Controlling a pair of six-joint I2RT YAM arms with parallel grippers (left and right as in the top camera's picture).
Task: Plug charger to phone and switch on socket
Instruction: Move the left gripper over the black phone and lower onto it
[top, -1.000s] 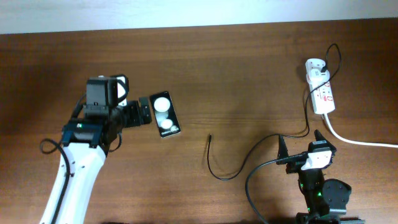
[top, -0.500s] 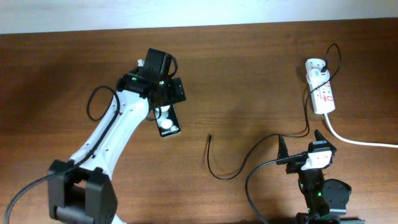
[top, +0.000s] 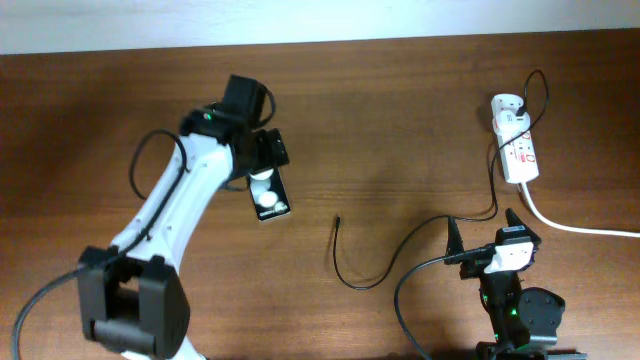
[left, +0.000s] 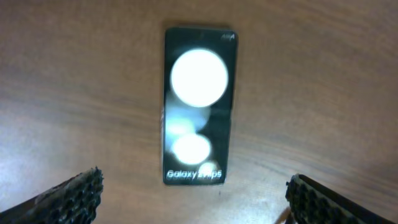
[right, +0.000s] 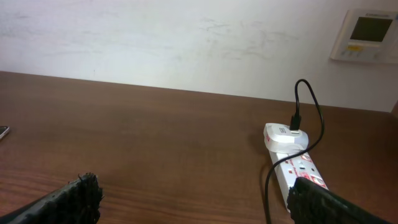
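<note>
The phone (top: 270, 201) lies flat on the table, a black slab with two white round patches and white text at its near end. In the left wrist view the phone (left: 198, 106) sits between the fingers. My left gripper (top: 265, 152) (left: 196, 190) hovers open above the phone's far end, holding nothing. The charger cable (top: 362, 284) curls on the table with its plug tip (top: 337, 220) free, and runs to a white adapter (top: 506, 104) (right: 283, 137) plugged into the socket (top: 522, 152) (right: 300, 173). My right gripper (top: 483, 230) (right: 196, 190) is open and empty at the front right.
A thick white cord (top: 580, 228) leaves the socket toward the right edge. Thick black robot cables (top: 405, 300) loop near the right arm's base. A wall (right: 186, 37) stands behind the table with a small white panel (right: 367, 34) on it.
My left arm has swung from the left side to above the phone, then drawn back a little. The phone, cable and right arm have not moved.
</note>
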